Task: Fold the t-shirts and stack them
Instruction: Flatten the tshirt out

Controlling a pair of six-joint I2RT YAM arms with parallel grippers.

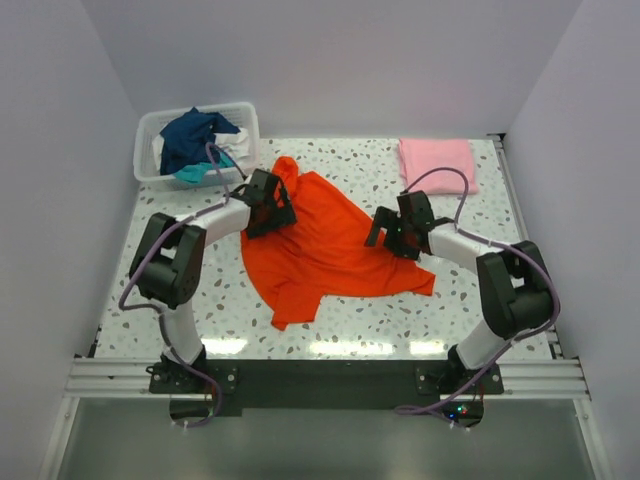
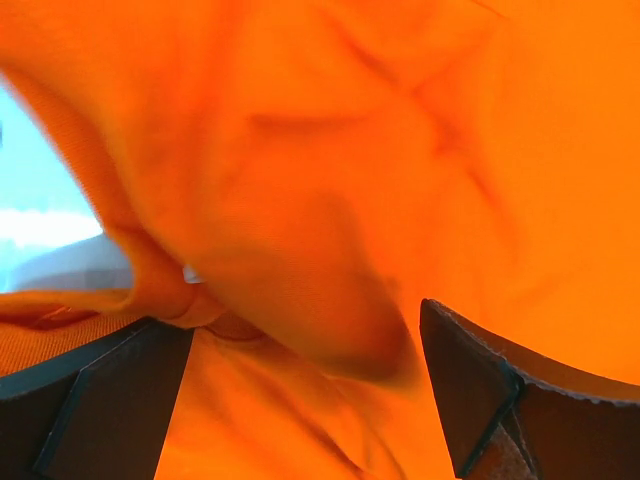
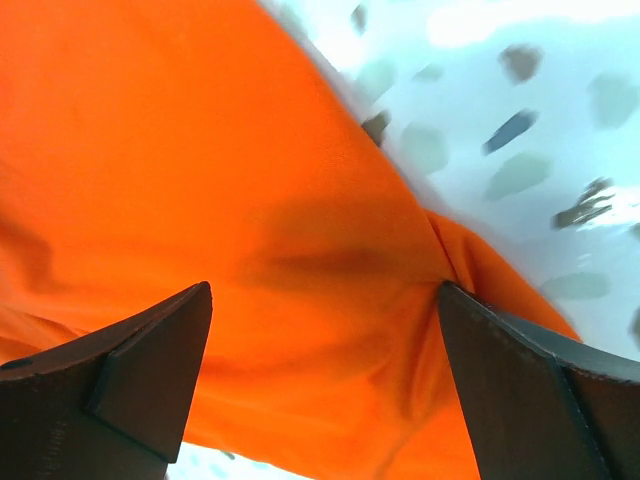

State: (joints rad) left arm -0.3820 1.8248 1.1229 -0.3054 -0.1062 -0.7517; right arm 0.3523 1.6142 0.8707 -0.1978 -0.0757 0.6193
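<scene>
While one pink shirt (image 1: 437, 162) lies folded at the far right of the worktop (image 1: 350, 160), the orange shirt (image 1: 320, 250) sits in the middle, wrinkly and not folded, and more shirts (image 1: 190, 135) wait in the basket (image 1: 148, 125), so I think most of the job is left. The orange shirt lies slanted, its long way running from a bunched tip by the basket to the near right; I cannot tell which end is the neck. The left hand (image 1: 278, 213) and right hand (image 1: 388, 238) are spread wide at its two sides, gripping nothing.
</scene>
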